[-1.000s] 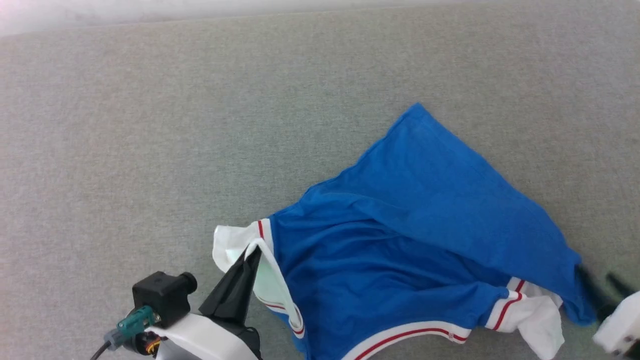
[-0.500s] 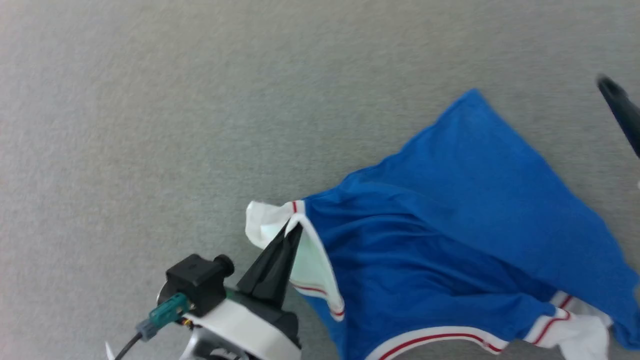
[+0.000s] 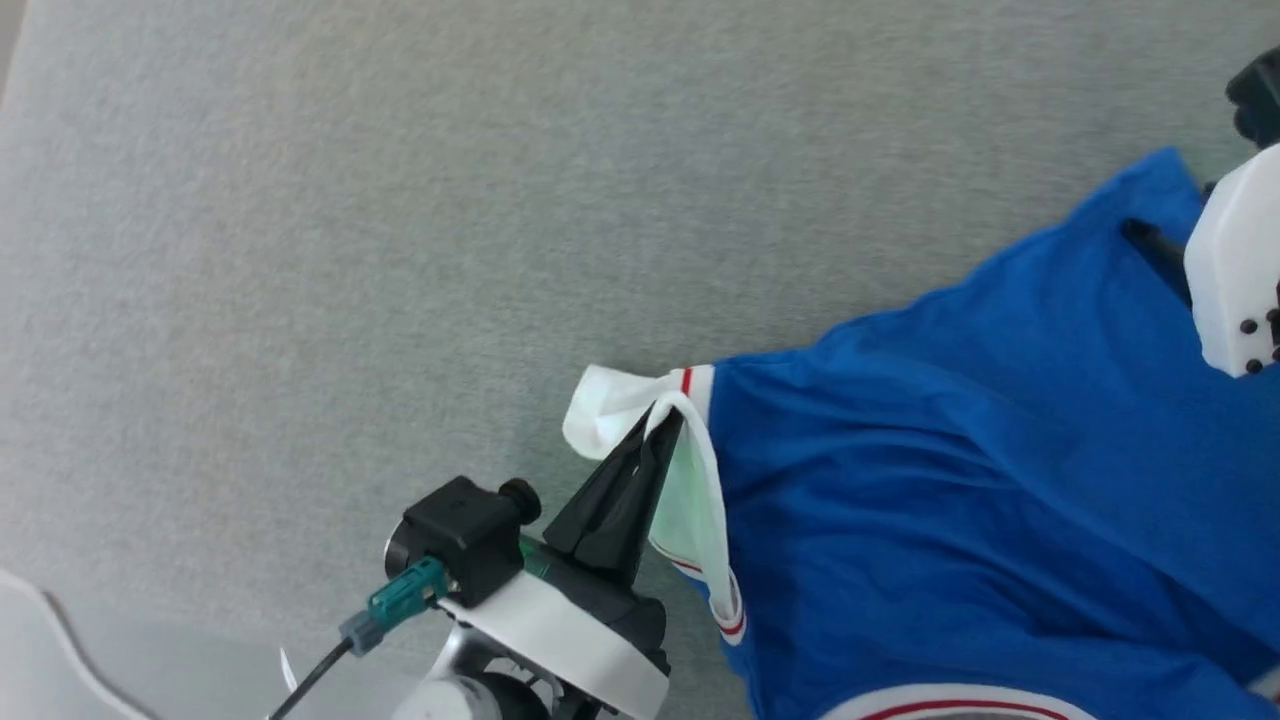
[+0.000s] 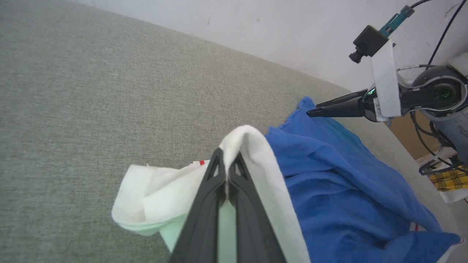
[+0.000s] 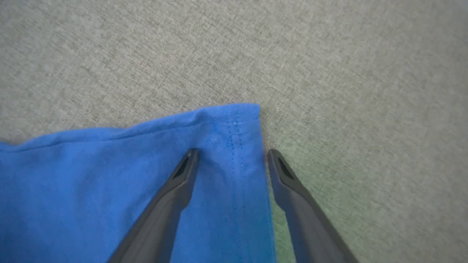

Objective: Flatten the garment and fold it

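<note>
The garment [image 3: 950, 500] lies on the grey surface [image 3: 350, 220]; the left gripper [image 4: 227, 166] is clamped on its white sleeve [image 4: 153, 197], fingers pressed together with the fabric draped over their tips. The right gripper [image 5: 233, 151] stands spread wide at the blue hemmed corner [image 5: 234, 120], one finger over the cloth, the other just beyond its edge; it holds nothing.

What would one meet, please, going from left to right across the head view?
Bare grey fabric surface → black wrist camera with a teal plug → left gripper, shut on the garment's white sleeve → the garment's blue body → right gripper, open.
</note>
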